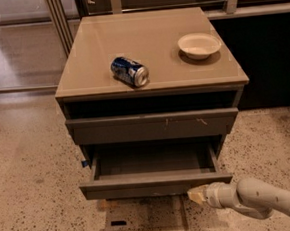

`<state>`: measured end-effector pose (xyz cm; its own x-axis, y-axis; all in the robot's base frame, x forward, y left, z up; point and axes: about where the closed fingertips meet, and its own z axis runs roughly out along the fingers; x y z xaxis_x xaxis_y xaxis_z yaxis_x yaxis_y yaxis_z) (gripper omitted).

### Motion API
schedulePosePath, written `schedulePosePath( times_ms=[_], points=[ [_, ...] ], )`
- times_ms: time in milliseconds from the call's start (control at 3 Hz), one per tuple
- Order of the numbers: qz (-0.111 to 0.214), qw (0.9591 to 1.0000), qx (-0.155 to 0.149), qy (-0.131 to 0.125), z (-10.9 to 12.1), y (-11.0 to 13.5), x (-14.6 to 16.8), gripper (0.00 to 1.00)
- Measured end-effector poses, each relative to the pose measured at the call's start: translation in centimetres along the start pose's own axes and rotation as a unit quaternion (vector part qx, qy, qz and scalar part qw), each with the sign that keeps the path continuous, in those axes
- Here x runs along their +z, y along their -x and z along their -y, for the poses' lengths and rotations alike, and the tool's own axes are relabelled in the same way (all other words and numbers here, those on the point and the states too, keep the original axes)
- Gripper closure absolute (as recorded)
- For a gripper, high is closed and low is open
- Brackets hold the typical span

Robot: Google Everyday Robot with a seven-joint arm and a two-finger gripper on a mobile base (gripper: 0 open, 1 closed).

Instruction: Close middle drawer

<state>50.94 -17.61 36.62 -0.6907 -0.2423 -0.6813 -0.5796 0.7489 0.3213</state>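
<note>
The middle drawer [155,184] stands pulled well out of the cabinet [69,113], its grey box interior open to view and empty as far as can be seen; its plain front sits at 6 o'clock from the centre of the view, below the taller scratched front [153,126], which looks pushed in.

The tool [197,195] sits low, at about 5 o'clock from the middle of the drawer front, just under its lower edge near the right end; the pale arm [272,203] reaches in from the 4 o'clock corner. How far the tool is open cannot be told; nothing shows in its hold, and its tip touches the front.

The step in hand appears to be the push; the drawer is pushed in only a little, so the task seems barely begun.

The next move likely calls for lifting the tip toward 12 o'clock onto the flat of the front, then pressing on straight toward the cabinet; a contact nearer the middle of the front should keep the drawer from skewing on its runners, while a push from under the edge might slip off or tip the front upward.

On the surface [149,42], a blue can [130,71] lies on its side at 9 o'clock and a pale bowl [199,45] rests at 2 o'clock; a hard shove could set the can rolling.
</note>
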Motion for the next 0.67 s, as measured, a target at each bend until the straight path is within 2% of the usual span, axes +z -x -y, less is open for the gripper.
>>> schedulePosePath(
  times_ms=[333,667],
  points=[
    [0.0,1.0,0.0,0.0,-0.1,-0.1,0.0,1.0],
    [0.002,0.9996,-0.016,-0.022,2.3,2.1,1.2,1.0]
  ],
)
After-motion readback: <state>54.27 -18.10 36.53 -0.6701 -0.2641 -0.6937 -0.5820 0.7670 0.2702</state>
